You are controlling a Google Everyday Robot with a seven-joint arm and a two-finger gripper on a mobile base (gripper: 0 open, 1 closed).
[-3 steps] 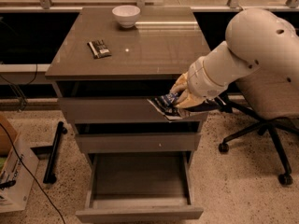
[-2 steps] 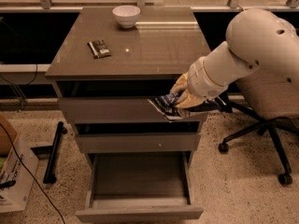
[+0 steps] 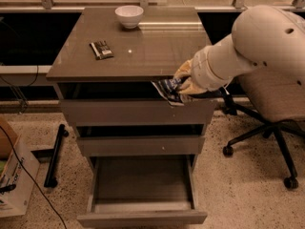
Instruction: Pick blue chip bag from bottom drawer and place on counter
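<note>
The blue chip bag (image 3: 167,90) hangs crumpled at the counter's front right edge, level with the top drawer. My gripper (image 3: 185,82) is shut on the blue chip bag, at the end of the big white arm that reaches in from the right. The bottom drawer (image 3: 142,217) is pulled open at the foot of the cabinet and its inside looks bare. The counter (image 3: 152,46) is the glossy grey-brown top just behind and left of the gripper.
A white bowl (image 3: 129,16) stands at the counter's back. A flat dark striped packet (image 3: 101,49) lies on its left part. An office chair (image 3: 271,109) is at the right. A cardboard box (image 3: 12,175) and cable lie on the floor at left.
The gripper and bag have risen a little toward the counter's front edge. Nothing else has moved.
</note>
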